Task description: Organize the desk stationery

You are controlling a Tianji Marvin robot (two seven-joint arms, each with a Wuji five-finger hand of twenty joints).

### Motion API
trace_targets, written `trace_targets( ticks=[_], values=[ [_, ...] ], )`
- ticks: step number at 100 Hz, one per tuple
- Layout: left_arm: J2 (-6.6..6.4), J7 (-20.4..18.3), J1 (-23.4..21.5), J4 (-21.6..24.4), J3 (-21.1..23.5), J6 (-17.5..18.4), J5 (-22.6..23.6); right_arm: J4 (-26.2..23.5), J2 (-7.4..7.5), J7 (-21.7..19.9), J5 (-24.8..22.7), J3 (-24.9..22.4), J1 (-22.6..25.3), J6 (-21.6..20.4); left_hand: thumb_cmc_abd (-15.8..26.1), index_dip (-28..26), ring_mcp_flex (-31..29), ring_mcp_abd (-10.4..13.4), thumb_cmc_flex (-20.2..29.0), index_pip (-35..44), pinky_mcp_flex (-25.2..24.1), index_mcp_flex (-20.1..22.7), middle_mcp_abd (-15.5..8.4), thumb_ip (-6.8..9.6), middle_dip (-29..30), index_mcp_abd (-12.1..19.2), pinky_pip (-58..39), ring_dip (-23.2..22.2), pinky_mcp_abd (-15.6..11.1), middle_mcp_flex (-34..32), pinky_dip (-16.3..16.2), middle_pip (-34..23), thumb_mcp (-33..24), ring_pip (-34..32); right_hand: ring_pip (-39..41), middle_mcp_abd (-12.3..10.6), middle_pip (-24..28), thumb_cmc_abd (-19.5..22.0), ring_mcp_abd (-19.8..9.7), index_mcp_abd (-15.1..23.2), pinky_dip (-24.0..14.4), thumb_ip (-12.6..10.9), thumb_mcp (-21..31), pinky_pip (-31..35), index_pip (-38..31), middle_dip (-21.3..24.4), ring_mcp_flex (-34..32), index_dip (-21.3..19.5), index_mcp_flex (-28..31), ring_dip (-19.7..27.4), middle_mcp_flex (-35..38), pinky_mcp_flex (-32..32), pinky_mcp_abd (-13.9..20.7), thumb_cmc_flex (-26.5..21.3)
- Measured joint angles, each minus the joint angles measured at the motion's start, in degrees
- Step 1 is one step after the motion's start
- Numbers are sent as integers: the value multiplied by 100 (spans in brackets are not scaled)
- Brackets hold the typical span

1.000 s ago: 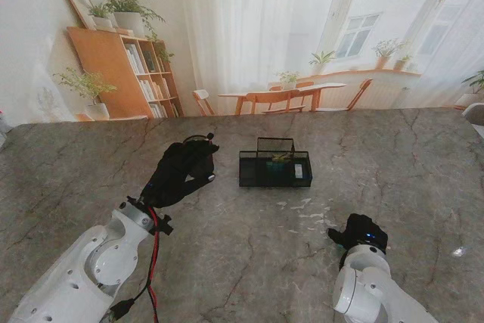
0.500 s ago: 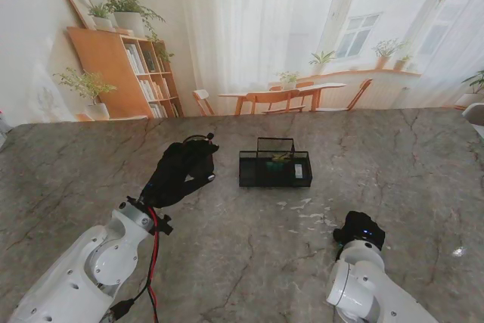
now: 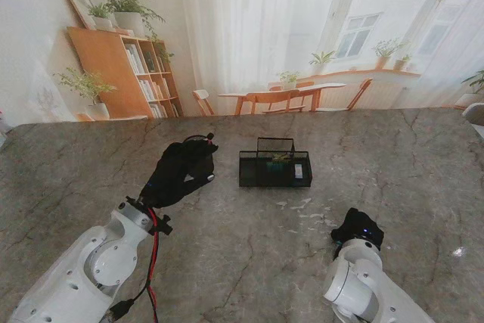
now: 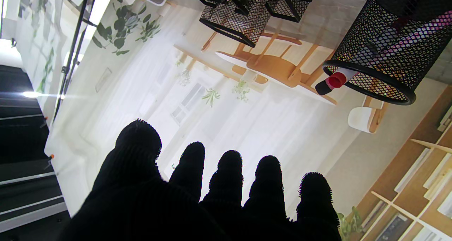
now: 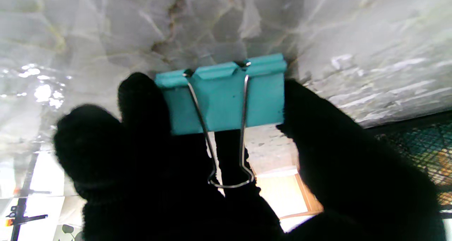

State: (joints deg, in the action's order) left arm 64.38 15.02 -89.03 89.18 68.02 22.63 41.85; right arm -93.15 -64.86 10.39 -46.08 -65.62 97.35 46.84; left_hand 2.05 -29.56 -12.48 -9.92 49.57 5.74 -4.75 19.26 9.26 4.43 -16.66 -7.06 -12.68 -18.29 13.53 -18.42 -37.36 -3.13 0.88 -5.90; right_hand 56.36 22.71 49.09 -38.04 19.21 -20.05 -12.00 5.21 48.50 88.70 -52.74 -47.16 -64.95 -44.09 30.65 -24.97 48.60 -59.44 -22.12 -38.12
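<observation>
A teal binder clip with silver wire handles lies against the marble table, and my right hand is shut on it, fingers on one side and thumb on the other. In the stand view that hand sits low on the table at the near right and hides the clip. The black mesh organizer tray stands at the table's middle, farther from me. My left hand hovers left of the tray, open, with its fingers apart and nothing in them. A black mesh pen cup holding markers is just beyond those fingers.
Pale scuff marks dot the marble between the tray and my right hand. The tray holds a small green item and a white one. A red-capped marker pokes out of the cup's rim.
My right hand has closed a little more on the clip, and its forearm has turned a little. The left arm and the tray have not moved.
</observation>
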Motion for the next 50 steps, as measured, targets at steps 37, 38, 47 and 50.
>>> trace_targets(
  ticks=[37, 38, 47, 50],
  values=[
    [-1, 2, 1, 0, -4, 0, 2, -169, -210, 371, 445, -301, 247, -117, 0, 0, 0, 0, 0, 0, 0, 0, 0, 0, 0, 0, 0, 0, 0, 0, 0, 0, 0, 0, -322, -407, 50, -290, 4, 128, 59, 239, 122, 0, -537, 175, -180, 209, 145, 9, 296, -121, 0, -62],
    [-1, 2, 2, 0, -4, 0, 3, -179, -215, 379, 466, -310, 255, -119, 0, 0, 0, 0, 0, 0, 0, 0, 0, 0, 0, 0, 0, 0, 0, 0, 0, 0, 0, 0, -342, -407, 50, -313, 5, 128, 59, 239, 122, 0, -538, 176, -180, 210, 145, 24, 296, -121, 0, -73],
    [-1, 3, 3, 0, -4, 0, 4, -262, -253, 456, 633, -374, 307, -137, 0, 0, 0, 0, 0, 0, 0, 0, 0, 0, 0, 0, 0, 0, 0, 0, 0, 0, 0, 0, -435, -408, 48, -331, 11, 128, 59, 292, 122, 0, -545, 177, -180, 226, 146, 65, 296, -121, 0, -93],
    [-1, 3, 3, 0, -4, 0, 4, -288, -266, 478, 664, -394, 320, -139, 0, 0, 0, 0, 0, 0, 0, 0, 0, 0, 0, 0, 0, 0, 0, 0, 0, 0, 0, 0, -447, -408, 48, -341, 11, 129, 59, 292, 122, 0, -545, 178, -180, 254, 147, 67, 296, -121, 0, -95]
  ],
)
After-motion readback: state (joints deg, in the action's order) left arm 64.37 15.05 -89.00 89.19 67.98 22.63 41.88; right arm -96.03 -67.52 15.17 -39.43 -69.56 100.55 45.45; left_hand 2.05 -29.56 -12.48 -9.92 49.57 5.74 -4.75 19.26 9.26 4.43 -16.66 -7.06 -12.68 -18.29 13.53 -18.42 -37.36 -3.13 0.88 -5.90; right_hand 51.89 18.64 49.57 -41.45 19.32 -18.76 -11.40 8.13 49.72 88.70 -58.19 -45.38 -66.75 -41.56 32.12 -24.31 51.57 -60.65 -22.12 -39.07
